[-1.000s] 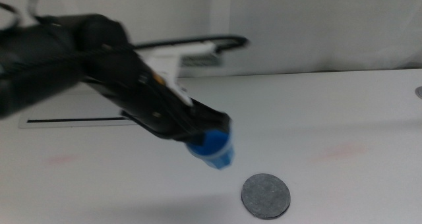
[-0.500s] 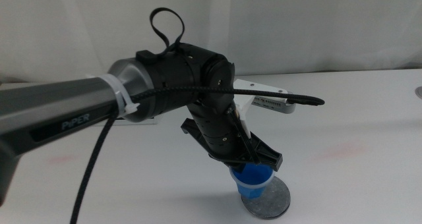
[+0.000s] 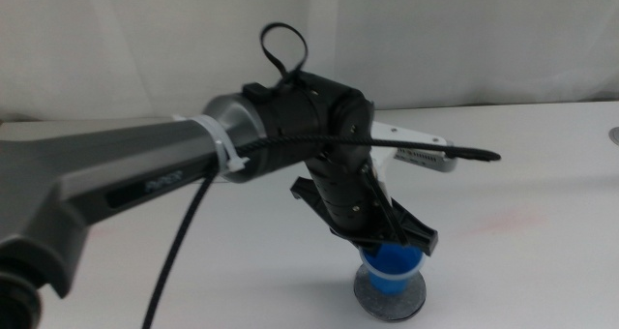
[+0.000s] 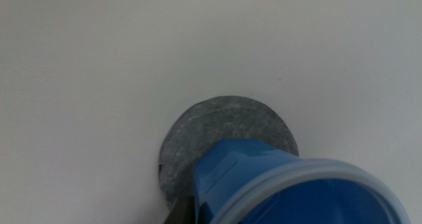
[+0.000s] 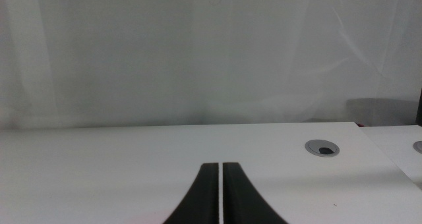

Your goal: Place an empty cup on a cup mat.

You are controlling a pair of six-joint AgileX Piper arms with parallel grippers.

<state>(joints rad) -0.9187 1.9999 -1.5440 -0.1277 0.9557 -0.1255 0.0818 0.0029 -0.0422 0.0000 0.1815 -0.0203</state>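
Reading the lettering first, I find only a pale mark on the side of the left arm (image 3: 145,179) in the middle view, too blurred for me to make out, and no other writing anywhere. My left gripper (image 3: 387,240) hangs directly over the cup mat (image 3: 391,297), its dark jaws clamped on the rim of the cup (image 3: 392,268). That blue cup stands upright with its base down on or just above the cup mat; I cannot tell from here whether the two actually touch. From the left wrist view the cup (image 4: 290,188) fills the near corner, rolled lip towards the camera, and its tapered body covers the near part of the cup mat (image 4: 217,128), whose mottled grey face shows round its far side on the white table (image 4: 99,66). A black cable (image 3: 426,147) and a white bracket (image 3: 416,147) stick out from the wrist above the cup mat. My right gripper (image 5: 220,194) waits well away from the cup mat, out of the middle view, its two jaws together with only a hairline slit between them, holding nothing. Beyond it a round grey grommet (image 5: 322,147) sits in the tabletop.
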